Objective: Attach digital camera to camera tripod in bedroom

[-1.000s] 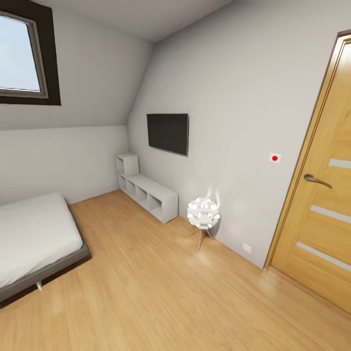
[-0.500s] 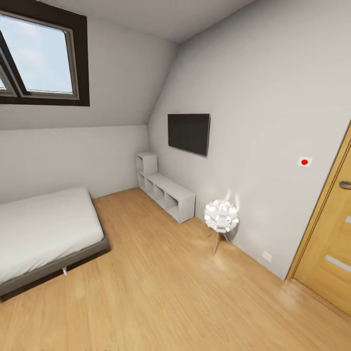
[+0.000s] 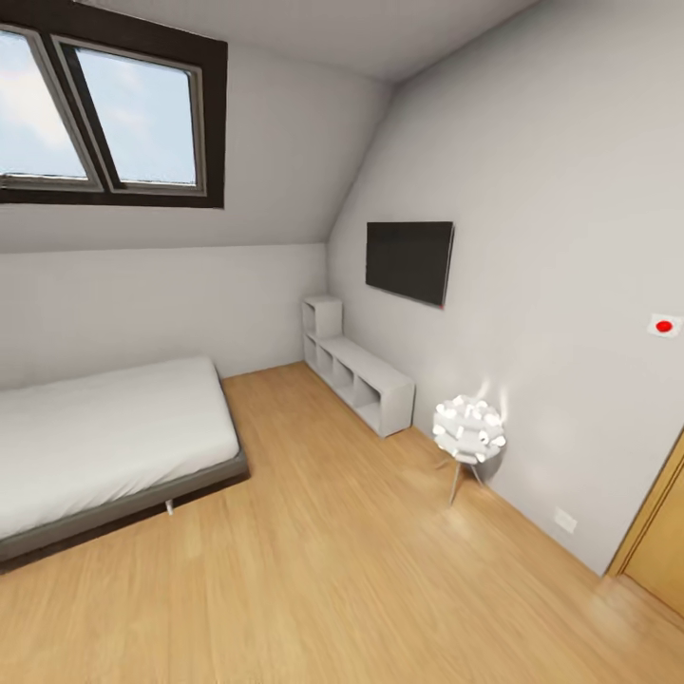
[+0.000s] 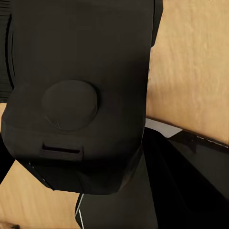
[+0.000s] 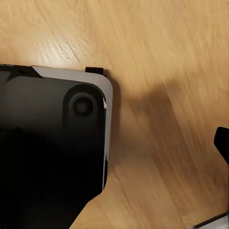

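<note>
The digital camera and the camera tripod are out of view. The head view looks into the bedroom: white walls, a light wood floor [image 3: 332,570], a white bed [image 3: 104,437] on a grey base at the left, and a dark-framed window [image 3: 104,114] in the sloped wall above it. A white cubby shelf [image 3: 366,375] stands along the right wall. In the left wrist view a black part of my own body [image 4: 76,95] hangs over the wood floor [image 4: 191,62]. The right wrist view looks down on my dark base [image 5: 47,143] with its pale rim, on the floor [image 5: 162,71].
A black flat screen [image 3: 410,259] hangs on the right wall above the shelf. A white ball-shaped lamp [image 3: 468,432] on thin legs stands by that wall. A wooden door [image 3: 660,541] shows at the lower right edge, with a red-dot switch [image 3: 664,326] above it.
The head view has swung to the left: the door has slid almost off the right edge, and more of the window and bed has come in. The room's things have not moved.
</note>
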Controlling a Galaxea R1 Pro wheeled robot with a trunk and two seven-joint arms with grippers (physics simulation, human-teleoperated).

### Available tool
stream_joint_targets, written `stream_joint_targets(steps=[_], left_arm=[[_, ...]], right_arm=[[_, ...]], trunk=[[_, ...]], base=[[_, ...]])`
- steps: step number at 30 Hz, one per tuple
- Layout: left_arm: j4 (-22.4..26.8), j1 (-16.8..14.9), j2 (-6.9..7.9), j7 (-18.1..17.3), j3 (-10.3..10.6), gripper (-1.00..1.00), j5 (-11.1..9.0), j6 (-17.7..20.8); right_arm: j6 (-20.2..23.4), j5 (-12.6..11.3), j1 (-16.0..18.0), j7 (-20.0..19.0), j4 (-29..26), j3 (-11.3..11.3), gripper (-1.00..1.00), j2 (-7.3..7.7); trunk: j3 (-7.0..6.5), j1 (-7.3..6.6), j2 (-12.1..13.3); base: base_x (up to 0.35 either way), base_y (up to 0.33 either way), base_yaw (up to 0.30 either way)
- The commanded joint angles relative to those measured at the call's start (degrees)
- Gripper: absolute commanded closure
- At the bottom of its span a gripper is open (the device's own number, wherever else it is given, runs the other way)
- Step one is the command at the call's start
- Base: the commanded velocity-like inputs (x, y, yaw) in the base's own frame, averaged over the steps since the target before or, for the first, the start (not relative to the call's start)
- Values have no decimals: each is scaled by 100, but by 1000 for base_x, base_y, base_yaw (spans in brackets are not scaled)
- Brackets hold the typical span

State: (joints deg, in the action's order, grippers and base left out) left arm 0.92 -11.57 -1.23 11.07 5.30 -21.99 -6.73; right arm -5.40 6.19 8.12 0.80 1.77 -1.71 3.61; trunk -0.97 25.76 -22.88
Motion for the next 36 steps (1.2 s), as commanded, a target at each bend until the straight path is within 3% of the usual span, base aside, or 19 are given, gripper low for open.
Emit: stream_joint_targets(steps=[1,10,18,36], left_arm=[[-5,-3,-2,18,50,100,-34,-13],[-5,-3,-33,18,0,100,-64,-13],[-29,-3,-176,18,11,100,-69,2],[-83,-3,-192,18,15,100,-102,2]], right_arm=[[-35,59,5,8,18,-22,-100,3],[-33,60,5,8,18,-17,-100,0],[-36,59,5,8,20,-19,-100,-2],[-55,58,5,16,16,-23,-100,7]], trunk=[[2,2,-4],[2,2,-4],[2,2,-4],[2,2,-4]], base=[[0,0,269],[0,0,269],[0,0,269],[0,0,269]])
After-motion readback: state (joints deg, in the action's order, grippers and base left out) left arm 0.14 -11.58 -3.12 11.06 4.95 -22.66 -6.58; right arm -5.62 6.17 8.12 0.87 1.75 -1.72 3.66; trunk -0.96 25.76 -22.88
